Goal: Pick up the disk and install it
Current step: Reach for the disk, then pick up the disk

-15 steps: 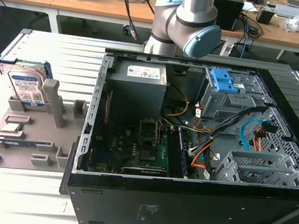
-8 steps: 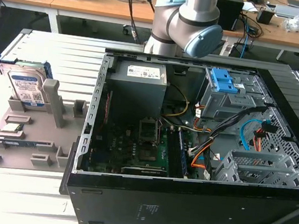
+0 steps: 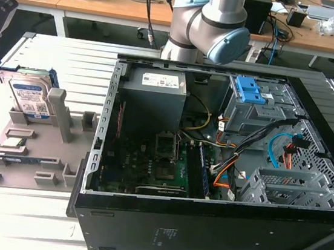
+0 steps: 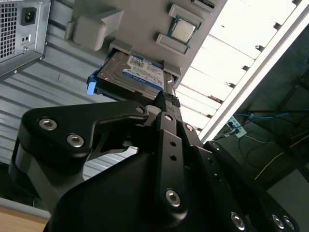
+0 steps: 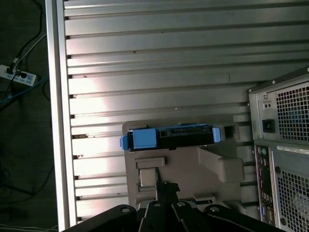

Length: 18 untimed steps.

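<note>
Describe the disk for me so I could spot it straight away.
Find the open computer case; beside it, on the exterior view's left, lies a grey holder tray. The disk stands on edge at the tray's far end: silver, blue-framed, with a white-and-blue label, unlike the small chip lying flat nearby.

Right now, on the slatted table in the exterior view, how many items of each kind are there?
Disk: 1
Green-rimmed chip: 1
Grey holder tray: 1
Memory stick: 1
Open computer case: 1
Total: 5
</note>
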Motion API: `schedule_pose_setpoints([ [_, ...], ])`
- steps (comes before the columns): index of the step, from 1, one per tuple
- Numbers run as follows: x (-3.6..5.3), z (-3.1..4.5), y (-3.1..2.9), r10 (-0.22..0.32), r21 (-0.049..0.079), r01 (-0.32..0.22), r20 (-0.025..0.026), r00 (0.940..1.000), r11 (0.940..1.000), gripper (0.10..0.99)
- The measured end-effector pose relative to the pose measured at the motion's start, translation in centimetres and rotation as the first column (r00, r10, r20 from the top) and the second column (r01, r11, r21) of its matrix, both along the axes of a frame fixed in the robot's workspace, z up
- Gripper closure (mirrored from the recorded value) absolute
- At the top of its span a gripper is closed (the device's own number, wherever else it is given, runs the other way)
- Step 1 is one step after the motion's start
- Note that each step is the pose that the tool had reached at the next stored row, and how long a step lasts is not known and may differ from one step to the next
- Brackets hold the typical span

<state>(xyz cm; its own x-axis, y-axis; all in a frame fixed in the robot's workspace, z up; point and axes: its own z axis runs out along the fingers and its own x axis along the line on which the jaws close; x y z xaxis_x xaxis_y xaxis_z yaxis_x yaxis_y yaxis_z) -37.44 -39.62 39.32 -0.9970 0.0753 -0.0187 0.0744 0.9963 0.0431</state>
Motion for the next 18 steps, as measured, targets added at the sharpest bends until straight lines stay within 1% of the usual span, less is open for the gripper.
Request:
schedule_pose_setpoints([
  [6,0.02,0.0,0.0,-0.004,0.0,0.004,0.0,1.0,1.0,0.98],
  [8,0.03,-0.01,-0.01,-0.024,-0.001,0.024,0.0002,0.9997,0.9997,0.98],
  [9,0.03,-0.02,0.0,-0.045,-0.004,0.045,0.0002,0.999,0.999,0.98],
  [10,0.02,-0.03,0.0,-0.079,-0.01,0.079,0.0006,0.9969,0.9969,0.98],
  [12,0.02,-0.03,-0.01,-0.122,-0.016,0.122,0.001,0.9925,0.9924,0.98],
  [15,0.02,-0.05,0.0,-0.17,-0.016,0.17,0.0011,0.9855,0.9853,0.98],
  [17,0.02,-0.05,0.0,-0.202,-0.016,0.202,0.0011,0.9795,0.9793,0.98],
  [18,0.02,-0.05,0.0,-0.206,-0.016,0.206,0.0011,0.9785,0.9784,0.98],
])
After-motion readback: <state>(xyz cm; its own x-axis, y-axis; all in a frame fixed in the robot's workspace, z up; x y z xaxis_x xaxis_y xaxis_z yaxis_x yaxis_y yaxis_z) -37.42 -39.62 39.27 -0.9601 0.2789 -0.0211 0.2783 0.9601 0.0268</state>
